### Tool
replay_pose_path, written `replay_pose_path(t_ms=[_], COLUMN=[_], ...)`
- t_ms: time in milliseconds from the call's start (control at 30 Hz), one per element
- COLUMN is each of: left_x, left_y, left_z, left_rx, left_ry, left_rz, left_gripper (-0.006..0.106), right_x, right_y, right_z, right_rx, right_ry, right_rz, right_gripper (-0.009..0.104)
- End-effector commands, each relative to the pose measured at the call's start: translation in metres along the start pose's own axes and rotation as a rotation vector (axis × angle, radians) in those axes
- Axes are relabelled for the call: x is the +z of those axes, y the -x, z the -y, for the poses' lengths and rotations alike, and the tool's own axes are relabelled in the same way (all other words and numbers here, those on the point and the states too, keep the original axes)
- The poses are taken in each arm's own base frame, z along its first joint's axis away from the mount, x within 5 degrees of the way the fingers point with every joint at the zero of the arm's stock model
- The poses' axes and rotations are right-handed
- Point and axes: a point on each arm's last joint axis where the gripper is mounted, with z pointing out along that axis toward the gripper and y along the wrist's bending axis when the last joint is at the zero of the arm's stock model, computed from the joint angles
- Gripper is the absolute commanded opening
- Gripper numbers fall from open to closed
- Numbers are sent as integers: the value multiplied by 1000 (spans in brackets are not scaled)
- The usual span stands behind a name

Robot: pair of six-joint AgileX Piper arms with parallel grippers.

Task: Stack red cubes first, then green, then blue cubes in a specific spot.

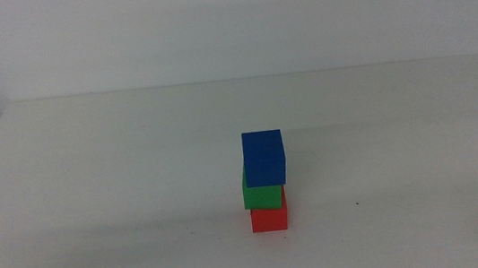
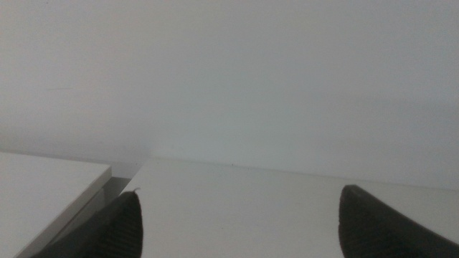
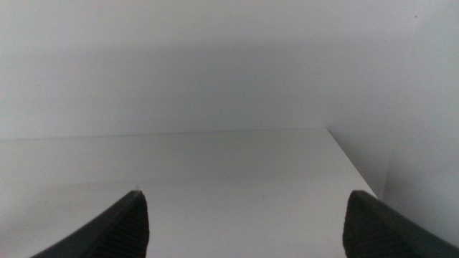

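Item: three-cube stack, standing on the white counter [image 1: 90,169] a little toward its near edge and slightly right of the middle of its width.

Contents, bottom to top: red cube [image 1: 269,217] resting on the counter; green cube [image 1: 262,194] on the red; blue cube [image 1: 263,158] on the green. Order matches the task as worded. The spot beneath is plain counter, unmarked.

Condition: the stack is not square. The green cube overhangs the red toward the counter's left edge; the blue cube sits shifted back toward the right and looks slightly turned against the green. All three touch their neighbours; none is tilted so far as can be told.

Left end effector [image 2: 240,222]: jaws spread wide, nothing between them, facing the bare counter near its left edge, well apart from the stack.

Right end effector [image 3: 244,222]: jaws likewise wide apart and empty, facing the bare counter toward its right edge.

Step in hand, as judged: stacking looks finished, both arms parked clear. Doing it well now means leaving the stack alone; any return pass should come from above, not from the side, since the offset cubes would likely topple at a nudge.

Views compared: only the middle view shows the cubes, and it shows no end effector clearly, only a dark sliver at its lower left corner that cannot be identified. Only the wrist views show the jaws, and neither has a cube in sight. The left wrist and middle views both show a second white surface [image 2: 43,193] just beyond the counter's left edge, a gap between them.
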Motion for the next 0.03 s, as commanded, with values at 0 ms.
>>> replay_pose_path(t_ms=[0], left_x=[0], left_y=[1], left_z=[0], left_rx=[-8], left_ry=[-3], left_rz=[16], left_gripper=[94], right_x=[0], right_y=[0], right_z=[1], right_rx=[-13], right_ry=[-10], right_rz=[14], right_gripper=[89])
